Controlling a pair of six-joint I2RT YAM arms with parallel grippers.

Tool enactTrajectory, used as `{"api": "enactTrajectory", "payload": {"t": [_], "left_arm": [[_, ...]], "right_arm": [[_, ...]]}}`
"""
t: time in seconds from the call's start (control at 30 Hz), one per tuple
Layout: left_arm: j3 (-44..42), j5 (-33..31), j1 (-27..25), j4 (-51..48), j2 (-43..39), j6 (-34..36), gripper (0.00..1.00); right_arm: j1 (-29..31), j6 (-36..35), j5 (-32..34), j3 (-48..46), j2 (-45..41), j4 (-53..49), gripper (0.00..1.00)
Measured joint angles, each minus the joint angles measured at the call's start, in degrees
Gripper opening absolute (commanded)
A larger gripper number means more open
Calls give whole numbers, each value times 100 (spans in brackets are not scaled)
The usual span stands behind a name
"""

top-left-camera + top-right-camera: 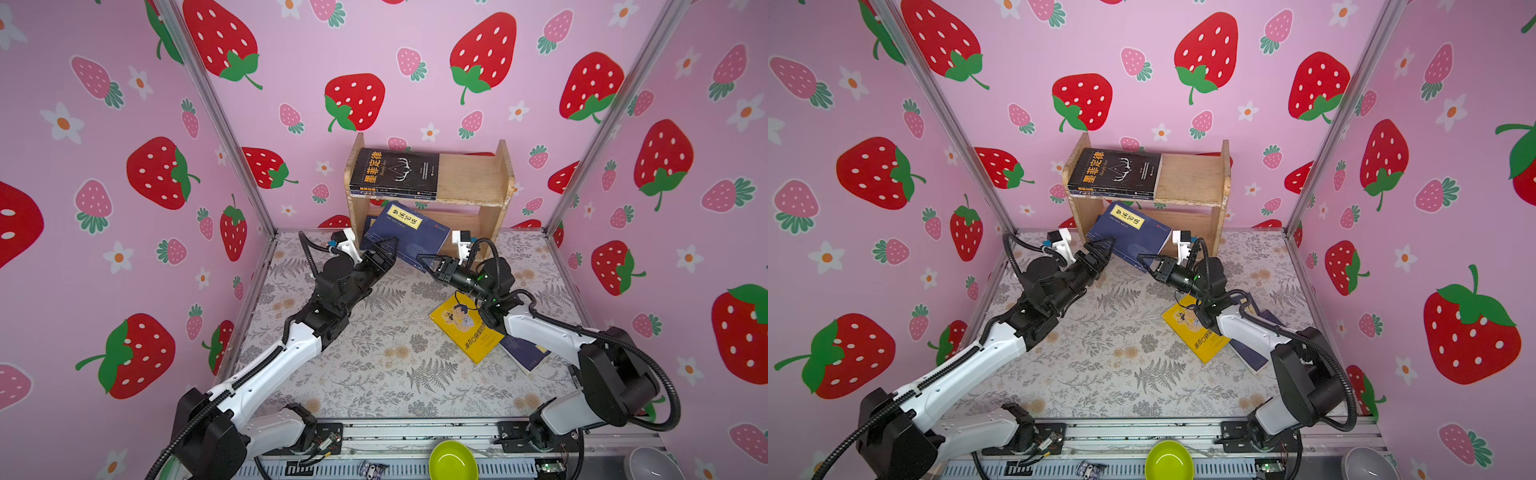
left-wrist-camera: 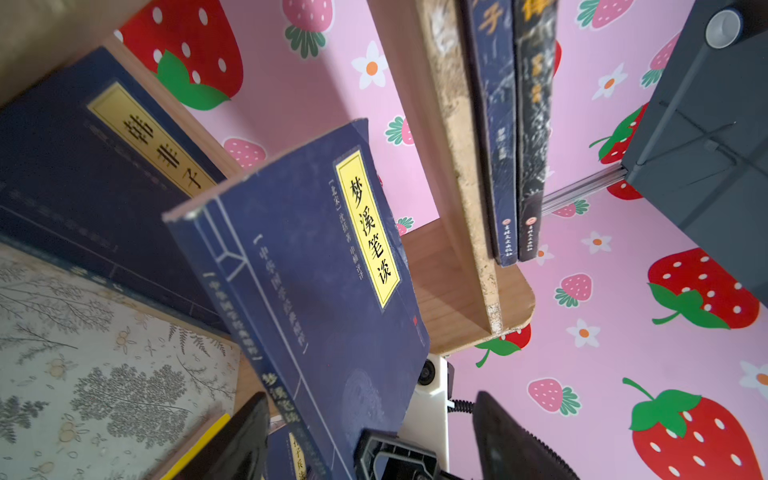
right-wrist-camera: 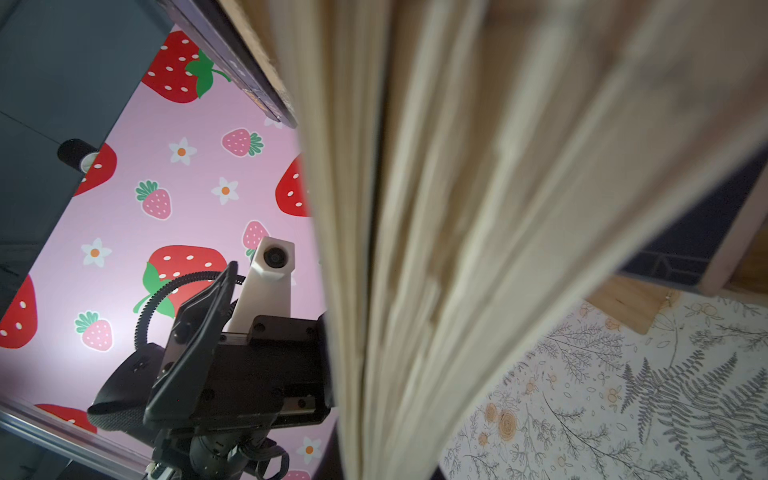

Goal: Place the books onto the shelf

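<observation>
In front of the shelf (image 1: pixel 473 176), in a top view, the right gripper (image 1: pixel 423 261) clamps the tilted navy book (image 1: pixel 409 232) by its edge. Left wrist: left gripper (image 2: pixel 372 401) gaping, fingers (image 2: pixel 511 440) either side of it. Right wrist: blurred page edges (image 3: pixel 457 208) up close.

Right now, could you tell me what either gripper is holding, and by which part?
The right gripper grips the tilted navy book at its near corner, on the page edge; the left gripper is open.

Blurred page edges (image 3: pixel 478 249) of the raised navy book (image 1: pixel 409 232) are filling the right wrist view. In both top views the right arm (image 1: pixel 536 328) is covering parts of the yellow book (image 1: pixel 469 336) and another navy book (image 1: pixel 523 353)
</observation>
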Motion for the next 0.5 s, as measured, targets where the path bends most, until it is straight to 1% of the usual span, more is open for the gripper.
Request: {"api": "enactTrajectory", "payload": {"t": [0.07, 0.1, 0.27, 0.43, 0.5], "left_arm": [[-20, 201, 221, -74, -55, 17, 80], [-22, 400, 376, -101, -50, 15, 76], [-13, 1320, 964, -127, 262, 35, 69], [120, 2011, 1049, -162, 704, 136, 63], [153, 2203, 1045, -116, 791, 170, 59]], "right_arm": [[-33, -70, -83, 199, 0, -251, 0], [-52, -105, -149, 297, 0, -363, 0], [-146, -131, -538, 597, 0, -741, 0], [-179, -459, -697, 855, -2, -1650, 0], [-197, -575, -739, 918, -7, -1919, 0]]}}
